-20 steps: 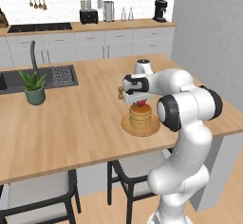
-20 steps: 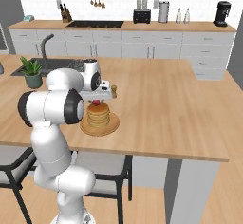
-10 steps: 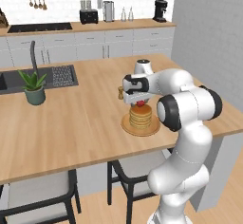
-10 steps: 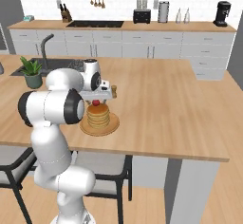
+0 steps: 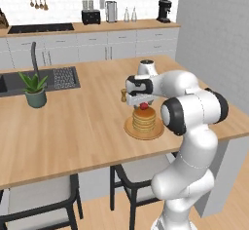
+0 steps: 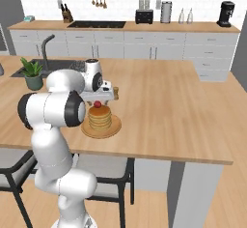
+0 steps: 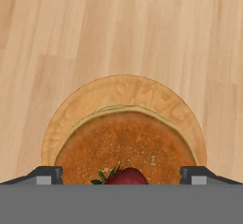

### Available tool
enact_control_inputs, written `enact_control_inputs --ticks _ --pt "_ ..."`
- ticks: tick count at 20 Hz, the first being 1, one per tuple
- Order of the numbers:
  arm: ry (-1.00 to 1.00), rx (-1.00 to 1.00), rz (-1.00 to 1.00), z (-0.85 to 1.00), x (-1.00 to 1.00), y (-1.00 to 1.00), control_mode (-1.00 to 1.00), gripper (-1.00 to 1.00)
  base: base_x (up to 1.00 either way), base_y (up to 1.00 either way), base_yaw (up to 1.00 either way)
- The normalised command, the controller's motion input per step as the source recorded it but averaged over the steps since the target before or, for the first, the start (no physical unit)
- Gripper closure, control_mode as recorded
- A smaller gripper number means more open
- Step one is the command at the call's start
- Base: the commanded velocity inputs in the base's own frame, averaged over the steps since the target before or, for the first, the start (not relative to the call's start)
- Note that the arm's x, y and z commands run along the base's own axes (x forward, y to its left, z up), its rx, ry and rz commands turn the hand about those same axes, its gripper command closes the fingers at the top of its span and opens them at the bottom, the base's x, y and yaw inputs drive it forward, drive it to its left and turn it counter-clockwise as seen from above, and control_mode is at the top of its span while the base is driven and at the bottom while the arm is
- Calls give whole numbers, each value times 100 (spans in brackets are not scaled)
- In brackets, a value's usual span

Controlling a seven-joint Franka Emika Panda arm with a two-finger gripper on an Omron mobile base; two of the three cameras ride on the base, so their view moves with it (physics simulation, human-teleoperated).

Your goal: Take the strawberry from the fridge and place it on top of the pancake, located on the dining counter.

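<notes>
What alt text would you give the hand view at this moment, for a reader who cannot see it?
A red strawberry sits on the golden-brown pancake stack, seen from directly above, with the gripper open and its dark fingers spread wide on either side of the berry, not touching it. The pancakes rest on a round tan plate on the light-wood dining counter.

Base views: from behind, left and right, angled down, sharing the dining counter (image 5: pixel 78 126) and pancake (image 6: pixel 100 118). Hand view: straight down, close over pancake.
</notes>
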Motion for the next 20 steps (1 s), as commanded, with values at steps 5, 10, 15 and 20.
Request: enact_control_inputs --ticks 5,10,15,20 --pt "-1 0 0 30 0 0 -100 -100 0 0 0" --pt "-3 0 0 31 -20 0 -100 -100 0 0 0" --pt "-6 0 0 33 -53 0 -100 -100 0 0 0" --pt "-3 0 0 22 -73 0 -100 -100 0 0 0"
